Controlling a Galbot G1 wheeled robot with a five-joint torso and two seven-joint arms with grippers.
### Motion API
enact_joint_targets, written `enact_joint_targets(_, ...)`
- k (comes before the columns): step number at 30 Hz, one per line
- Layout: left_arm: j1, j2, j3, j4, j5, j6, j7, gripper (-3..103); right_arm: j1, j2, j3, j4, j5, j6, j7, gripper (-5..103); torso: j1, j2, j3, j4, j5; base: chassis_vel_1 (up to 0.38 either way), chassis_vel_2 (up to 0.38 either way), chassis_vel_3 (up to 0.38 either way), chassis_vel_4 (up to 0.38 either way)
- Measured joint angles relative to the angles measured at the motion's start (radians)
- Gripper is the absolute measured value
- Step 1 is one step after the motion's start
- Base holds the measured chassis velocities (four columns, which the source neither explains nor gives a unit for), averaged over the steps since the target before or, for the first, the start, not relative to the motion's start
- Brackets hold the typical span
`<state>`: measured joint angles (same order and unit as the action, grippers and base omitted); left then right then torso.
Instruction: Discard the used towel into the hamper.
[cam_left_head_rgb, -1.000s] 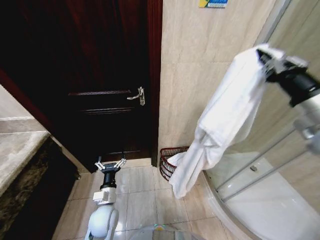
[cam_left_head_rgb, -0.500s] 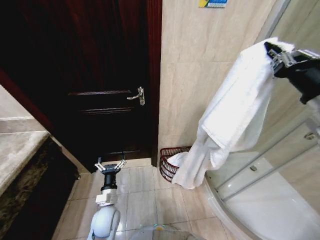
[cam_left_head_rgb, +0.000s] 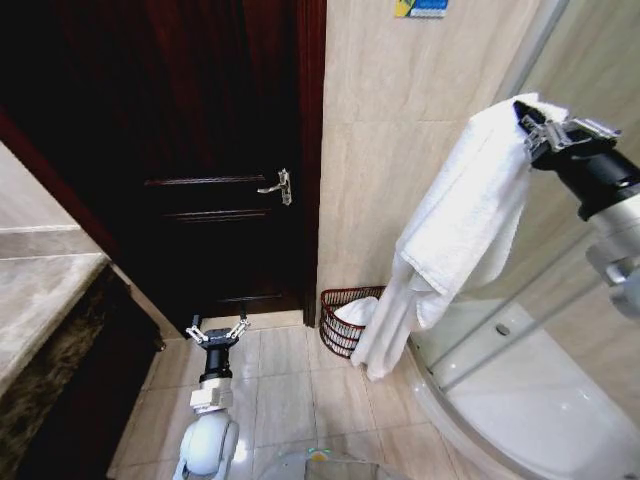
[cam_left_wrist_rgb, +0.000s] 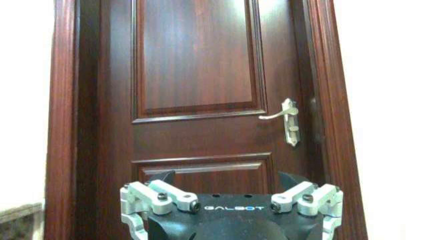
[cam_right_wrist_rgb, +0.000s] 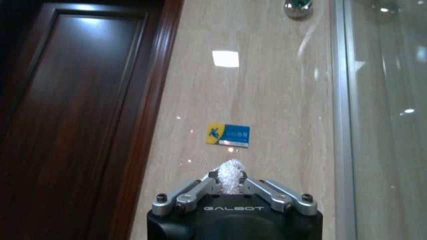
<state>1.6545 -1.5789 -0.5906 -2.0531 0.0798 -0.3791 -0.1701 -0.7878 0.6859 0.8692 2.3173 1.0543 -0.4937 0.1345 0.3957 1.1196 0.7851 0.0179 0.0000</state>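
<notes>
- Head view: right gripper (cam_left_head_rgb: 530, 125) raised high beside the shower glass (cam_left_head_rgb: 560, 330), fingers pinched on the top edge of the white towel (cam_left_head_rgb: 455, 235). Towel hanging well below the claw in one long limp drape, narrowing toward the lower end. Lower end dangling just beside the hamper (cam_left_head_rgb: 345, 318), down on the floor against the tiled wall (cam_left_head_rgb: 400, 150), far beneath the claw and a little toward the door (cam_left_head_rgb: 190, 160). Something white already visible inside the hamper's rim; hard to tell whether that is the towel's tail or other cloth.
- Same view: left gripper (cam_left_head_rgb: 217, 327) parked low over the floor tiles, well apart from towel and hamper, fingers spread and empty.
- Left wrist view: left gripper (cam_left_wrist_rgb: 230, 202) with fingers wide apart, nothing between them, facing the door and its handle (cam_left_wrist_rgb: 287, 120).
- Right wrist view: right gripper (cam_right_wrist_rgb: 230, 187) closed on a small tuft of white towel poking out between the fingertips; blue and yellow sticker (cam_right_wrist_rgb: 228, 135) on the wall ahead.
- Handling, as judgement: soft, light, no stiffness at all, likely to swing and fold on itself. Not fragile, not slippery given the terry surface. Edge pinch looks adequate; a small bite, so possible slip under a sharp jerk. Mouth of hamper narrow against so long a drape, so overhang on the rim a fair risk.
</notes>
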Motion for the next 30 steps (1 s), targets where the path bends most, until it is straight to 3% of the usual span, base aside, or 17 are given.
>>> enact_joint_targets(4, 0.000, 0.001, 0.000, 0.001, 0.003, 0.000, -0.003, 100, 0.057, -0.007, -0.029, -0.050, -0.001, 0.000, -0.022, 5, -0.001, 0.000, 0.000, 0.0000, 0.0001, 0.131, -0.113, -0.118, 0.120)
enact_joint_targets(10, 0.013, 0.006, 0.002, 0.006, 0.010, -0.008, -0.010, 100, 0.240, -0.005, -0.182, -0.197, -0.008, 0.008, -0.062, 5, 0.001, -0.001, 0.000, -0.0001, 0.0004, 0.001, 0.003, 0.009, -0.006)
enact_joint_targets(13, 0.031, 0.014, -0.003, 0.006, 0.013, -0.022, -0.011, 100, 0.436, 0.026, -0.333, -0.288, -0.025, 0.011, -0.061, 5, 0.001, -0.001, 0.001, 0.0005, 0.0008, -0.045, 0.040, 0.052, -0.038)
enact_joint_targets(16, 0.041, 0.016, -0.013, 0.006, 0.013, -0.030, -0.013, 100, 0.604, 0.068, -0.443, -0.355, -0.041, 0.010, -0.045, 5, 0.001, -0.001, 0.000, 0.0006, -0.0013, 0.000, 0.000, 0.000, 0.000)
enact_joint_targets(18, 0.046, 0.013, -0.022, 0.005, 0.013, -0.032, -0.021, 100, 0.777, 0.114, -0.546, -0.433, -0.069, -0.018, -0.032, 5, 0.001, -0.001, 0.000, 0.0008, 0.0002, 0.000, 0.000, 0.000, 0.000)
enact_joint_targets(30, 0.038, -0.018, -0.019, 0.016, 0.021, -0.033, -0.024, 100, 1.164, 0.197, -0.746, -0.721, -0.117, -0.046, -0.067, 5, 0.000, -0.001, 0.000, 0.0001, -0.0003, 0.000, 0.000, 0.000, 0.000)
